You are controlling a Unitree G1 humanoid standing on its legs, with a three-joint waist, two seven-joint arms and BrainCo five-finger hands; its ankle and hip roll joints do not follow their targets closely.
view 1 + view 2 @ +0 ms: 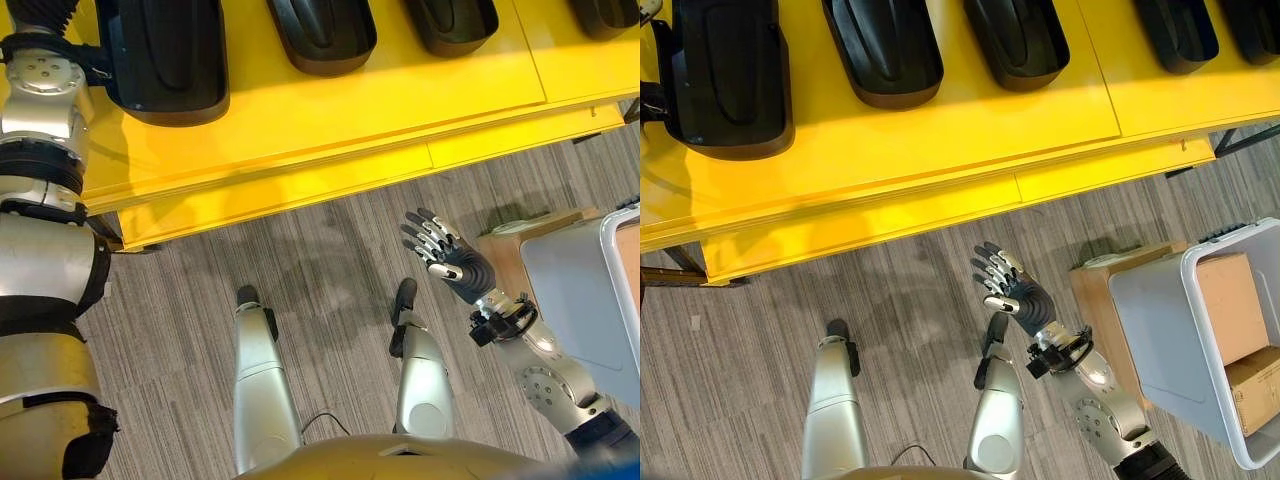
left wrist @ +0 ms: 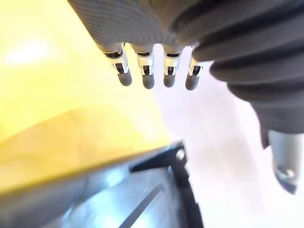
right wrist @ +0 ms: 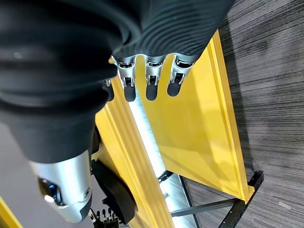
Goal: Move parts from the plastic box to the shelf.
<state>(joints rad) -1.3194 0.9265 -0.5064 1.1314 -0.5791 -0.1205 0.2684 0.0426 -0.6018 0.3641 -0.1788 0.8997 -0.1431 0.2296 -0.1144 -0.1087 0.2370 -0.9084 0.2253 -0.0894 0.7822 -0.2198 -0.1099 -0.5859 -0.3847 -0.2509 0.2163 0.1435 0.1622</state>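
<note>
Grey striped carpet [image 1: 330,260], yellow shelf [image 1: 940,150] bearing black parts [image 1: 885,45] — right hand [image 1: 1010,285] released, fingers spread, left hand [image 2: 152,71] relaxed.

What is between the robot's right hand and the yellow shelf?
Just bare grey carpet. In the right eye view the right hand hangs open and empty above the floor, apart from the yellow shelf.

Shelf [image 1: 940,150]: no legible print.
Plastic box [image 1: 1160,330]: none legible (cardboard boxes [image 1: 1230,300] inside also unmarked).
Black parts [image 1: 880,50]: unlabelled.
</note>
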